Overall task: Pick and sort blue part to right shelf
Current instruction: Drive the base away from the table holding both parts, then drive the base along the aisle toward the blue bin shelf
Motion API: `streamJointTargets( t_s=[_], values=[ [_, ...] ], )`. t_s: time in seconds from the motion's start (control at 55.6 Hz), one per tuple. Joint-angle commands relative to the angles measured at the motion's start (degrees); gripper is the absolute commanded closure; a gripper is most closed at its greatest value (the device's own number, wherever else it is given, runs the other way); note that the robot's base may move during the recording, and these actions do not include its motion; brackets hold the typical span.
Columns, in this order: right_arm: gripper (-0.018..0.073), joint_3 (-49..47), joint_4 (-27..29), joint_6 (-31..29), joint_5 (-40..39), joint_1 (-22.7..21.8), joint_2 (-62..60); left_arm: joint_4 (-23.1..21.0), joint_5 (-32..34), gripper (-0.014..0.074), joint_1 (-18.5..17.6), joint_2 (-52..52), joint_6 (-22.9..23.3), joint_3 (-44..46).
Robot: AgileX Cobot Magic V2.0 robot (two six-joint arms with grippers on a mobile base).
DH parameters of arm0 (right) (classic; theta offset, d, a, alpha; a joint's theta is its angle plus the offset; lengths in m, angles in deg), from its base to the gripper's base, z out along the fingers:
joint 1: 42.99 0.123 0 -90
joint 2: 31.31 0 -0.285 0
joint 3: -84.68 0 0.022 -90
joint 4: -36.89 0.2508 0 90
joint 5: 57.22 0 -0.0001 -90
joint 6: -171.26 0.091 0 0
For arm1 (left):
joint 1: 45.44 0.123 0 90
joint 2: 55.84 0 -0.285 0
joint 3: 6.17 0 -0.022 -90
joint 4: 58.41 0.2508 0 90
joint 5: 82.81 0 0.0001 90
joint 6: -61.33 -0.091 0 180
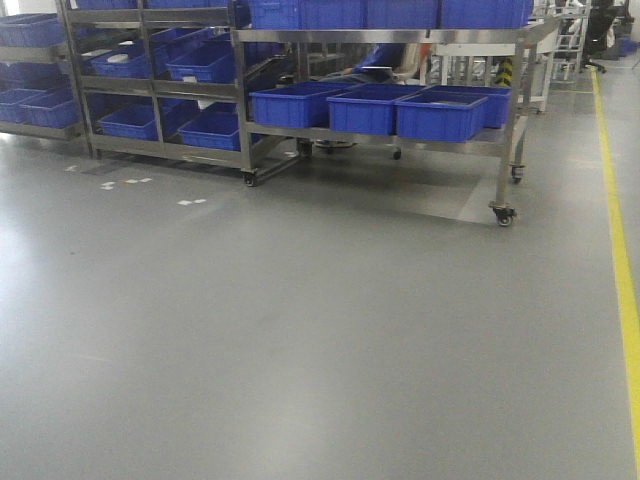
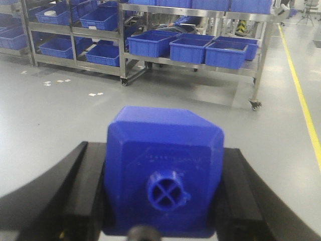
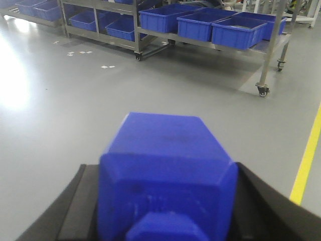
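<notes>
left gripper [image 2: 160, 155] clamped on blue part [image 2: 164, 175], wedged between both fingers | right gripper [image 3: 163, 173] likewise grips second blue part [image 3: 168, 160]

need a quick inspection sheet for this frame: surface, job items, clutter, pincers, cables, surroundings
Surface: grey floor, glossy; no table in view.
Job's things: left blue part and right blue part, one in each pincer; right shelf stands ahead on castors, with blue bins on its lower tier.
Clutter: white scraps on the floor near the left rack.
Grippers: left pincer shut on left blue part; right pincer shut on right blue part.
Cables: nothing seen.
Surroundings: yellow floor line along the right side.
</notes>
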Motion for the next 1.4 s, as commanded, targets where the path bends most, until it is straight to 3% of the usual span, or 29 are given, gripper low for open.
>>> streamJointTargets(
  t_s=[0.0, 1.384],
  values=[
    [0.0395, -1.55, -1.60, -0.43, -5.15, -0.27, 0.63, -0.71, 5.30, 0.0367, -0.31, -0.45, 0.07, 1.66],
    [0.0395, -1.55, -1.60, -0.43, -4.85, -0.27, 0.63, -0.71, 5.30, 0.0367, -0.31, -0.45, 0.07, 1.66]
  ],
)
